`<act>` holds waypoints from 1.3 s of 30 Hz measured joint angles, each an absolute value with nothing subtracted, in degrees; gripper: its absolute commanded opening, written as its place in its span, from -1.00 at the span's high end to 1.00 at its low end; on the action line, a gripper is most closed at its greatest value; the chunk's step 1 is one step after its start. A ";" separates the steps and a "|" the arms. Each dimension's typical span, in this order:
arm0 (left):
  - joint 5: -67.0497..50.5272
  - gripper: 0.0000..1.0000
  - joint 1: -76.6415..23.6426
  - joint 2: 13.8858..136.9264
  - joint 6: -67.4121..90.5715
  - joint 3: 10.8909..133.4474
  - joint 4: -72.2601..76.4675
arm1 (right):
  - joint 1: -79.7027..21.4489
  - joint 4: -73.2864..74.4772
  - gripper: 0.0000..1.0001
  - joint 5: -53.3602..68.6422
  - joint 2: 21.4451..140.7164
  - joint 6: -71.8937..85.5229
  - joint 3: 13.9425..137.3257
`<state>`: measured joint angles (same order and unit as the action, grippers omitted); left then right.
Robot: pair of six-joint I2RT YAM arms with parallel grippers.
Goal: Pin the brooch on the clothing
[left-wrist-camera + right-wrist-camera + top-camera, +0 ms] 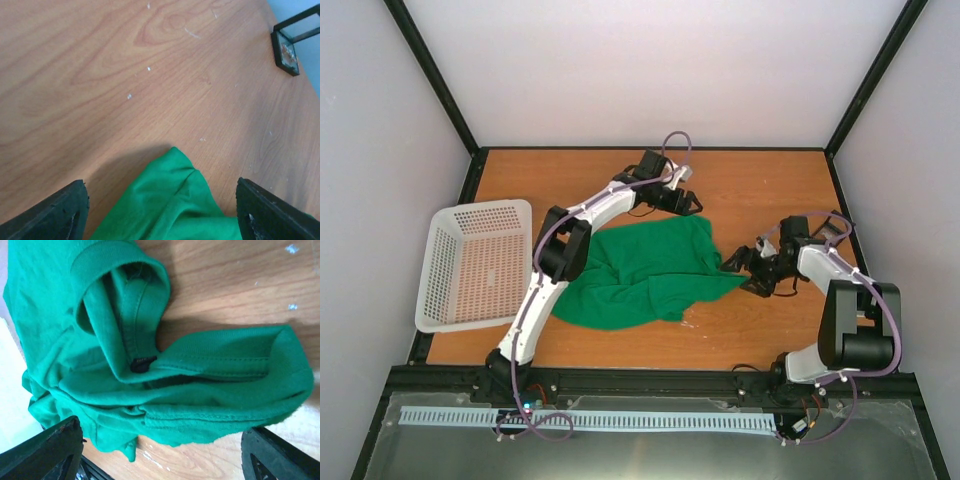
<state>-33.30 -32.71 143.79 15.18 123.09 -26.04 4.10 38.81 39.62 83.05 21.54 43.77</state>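
Observation:
The clothing (642,268), a bright green T-shirt, lies crumpled on the wooden table (760,180). My left gripper (688,203) hovers at the shirt's far right corner. In the left wrist view, that gripper (162,216) is open, with a pointed fold of the green shirt (175,200) lying between its fingers (52,215), touching neither. My right gripper (744,268) is at the shirt's right edge. In the right wrist view, the right gripper (165,455) stands open above the folded shirt (200,390), whose neckline carries a dark label (142,363). The brooch is out of view.
A white mesh basket (470,262) sits at the table's left edge. A small black square box (286,49) stands on the wood beyond the shirt corner in the left wrist view. Black frame posts (440,80) and pale walls enclose the table.

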 measured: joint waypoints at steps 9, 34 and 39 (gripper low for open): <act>-37.54 -0.22 -35.05 146.63 16.23 123.00 -25.74 | 4.12 33.04 -0.59 40.03 85.56 24.75 40.99; -32.62 0.99 -24.88 117.95 19.20 126.91 -29.34 | 3.62 40.16 0.95 36.60 78.63 19.42 75.29; -34.26 0.98 -24.34 99.42 19.20 126.89 -26.74 | 1.41 43.03 0.95 37.32 76.97 18.13 95.07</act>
<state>-34.26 -24.34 99.42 19.20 126.89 -26.74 1.41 43.03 37.32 76.97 18.13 95.07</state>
